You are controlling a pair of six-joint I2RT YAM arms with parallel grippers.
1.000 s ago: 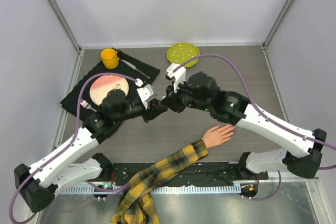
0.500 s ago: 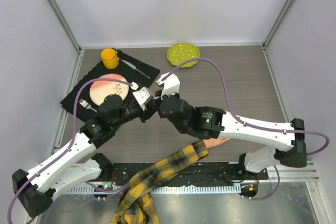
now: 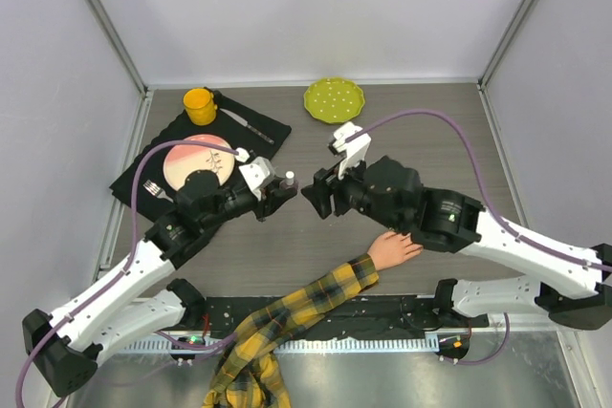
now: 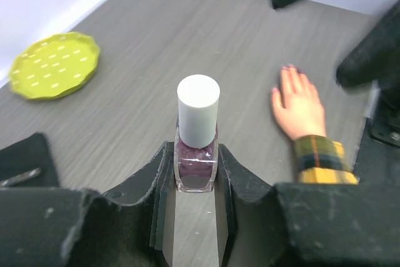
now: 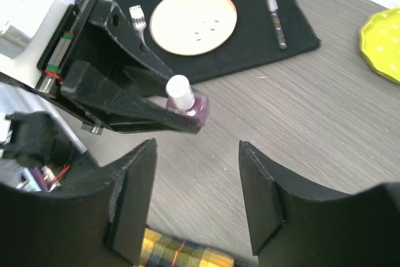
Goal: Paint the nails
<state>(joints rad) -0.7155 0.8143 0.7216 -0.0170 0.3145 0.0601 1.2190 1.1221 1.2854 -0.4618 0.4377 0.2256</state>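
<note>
Two arms reach toward mid-table with one polish bottle between them. The left gripper is clamped on the bottle's purple glass body, one finger on each side. Its single white cap stands free above the fingertips. The right gripper faces it from just beside, its two jaws spread apart with nothing between them. The bottle lies just beyond its tips and is not touched. One mannequin hand lies palm down on the table near the front edge, to the right of the bottle and apart from it. One yellow-and-black plaid sleeve trails from its wrist toward the arm bases. The nails are at the fingertips, pointing away from the sleeve. In the left wrist view they are too small and blurred to count, and from above the right arm partly covers the fingers. Neither gripper touches the hand. There are two plates. One yellow-green plate sits alone at the far edge. One pink plate sits on the one black mat at the far left, partly hidden from above by the left arm. Also on the mat are one yellow cup, one knife and one fork, the fork on the plate's other side from the knife.
</note>
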